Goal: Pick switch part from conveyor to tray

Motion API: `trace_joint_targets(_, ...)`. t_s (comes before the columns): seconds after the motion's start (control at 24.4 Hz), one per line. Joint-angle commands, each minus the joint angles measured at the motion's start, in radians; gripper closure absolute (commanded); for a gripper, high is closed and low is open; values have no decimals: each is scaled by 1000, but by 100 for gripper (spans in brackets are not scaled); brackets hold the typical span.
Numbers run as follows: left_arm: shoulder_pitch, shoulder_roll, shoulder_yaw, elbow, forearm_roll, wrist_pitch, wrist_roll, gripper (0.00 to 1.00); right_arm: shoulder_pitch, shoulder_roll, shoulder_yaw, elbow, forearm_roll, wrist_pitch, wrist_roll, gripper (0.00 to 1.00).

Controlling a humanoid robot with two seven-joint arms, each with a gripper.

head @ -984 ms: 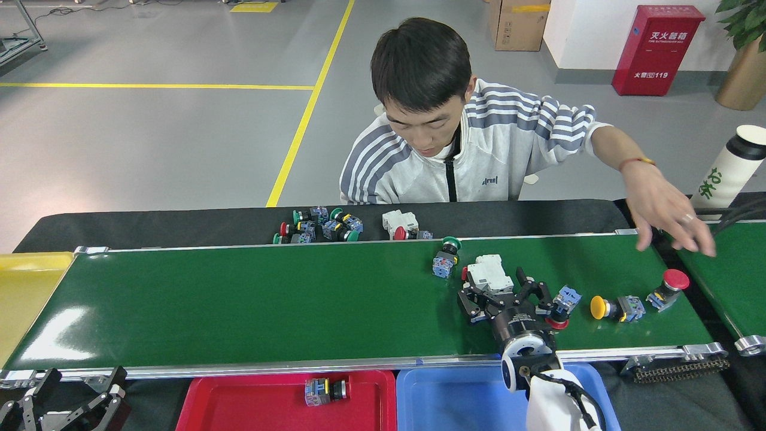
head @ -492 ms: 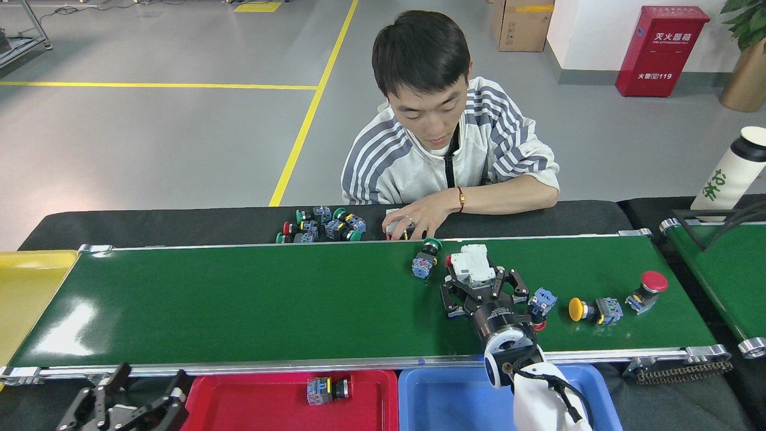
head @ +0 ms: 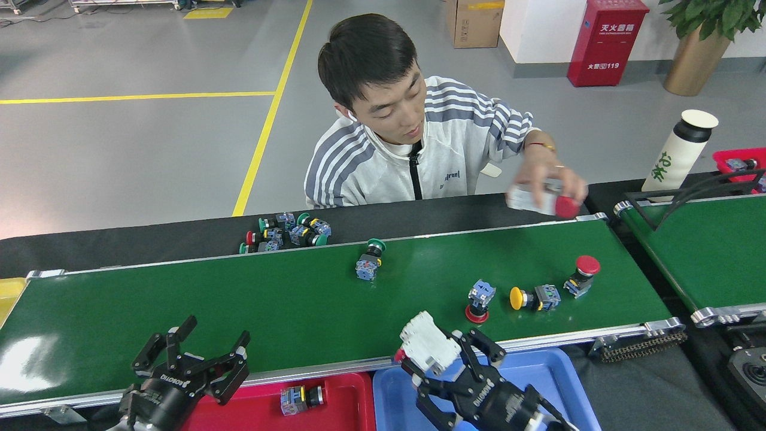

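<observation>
The right claw was closed around a white switch part, holding it at the near rail of the conveyor, right above the far-left corner of the blue tray. The red tray sat just to the blue tray's nine o'clock and held one small switch with a black cap. The left claw stood wide, its fingers spread and empty, over the near edge of the belt at about ten o'clock from the red tray. On the belt lay a green-capped switch near the middle and, toward three o'clock of it, a red-capped switch standing cap-down, a yellow-capped switch and a red mushroom-head switch, each apart from the others. Beyond the belt, on the black tabletop, a cluster of green and red switches lay together. A person in a striped jacket sat behind it, one hand raised with a white part with a red cap in it. A second green belt ran at three o'clock, with a white bottle standing beside its far end.
</observation>
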Motion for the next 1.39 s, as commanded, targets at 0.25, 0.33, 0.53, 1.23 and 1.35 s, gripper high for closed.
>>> trace_joint_targets(0.25, -179, 1, -204, 193, -8, 221, 5, 0, 51, 64, -156, -20, -15, 65, -10, 0)
trace_joint_targets(0.33, -227, 0, -236, 264, -8, 259, 8, 0, 48, 114, -153, -34, 14, 220, -7, 1)
trace_joint_targets(0.53, -343, -26, -284, 374, -8, 321, 11, 0, 34, 179, 18, -35, 179, 611, 2, 1)
trace_joint_targets(1.23, -489, -5, -294, 649, -42, 328, 76, 90, -275, 267, 242, 204, 190, 643, 149, 1)
trace_joint_targets(1.35, -467, 6, -285, 581, -10, 293, 76, 91, -306, 267, 263, 256, 184, 645, 149, 1)
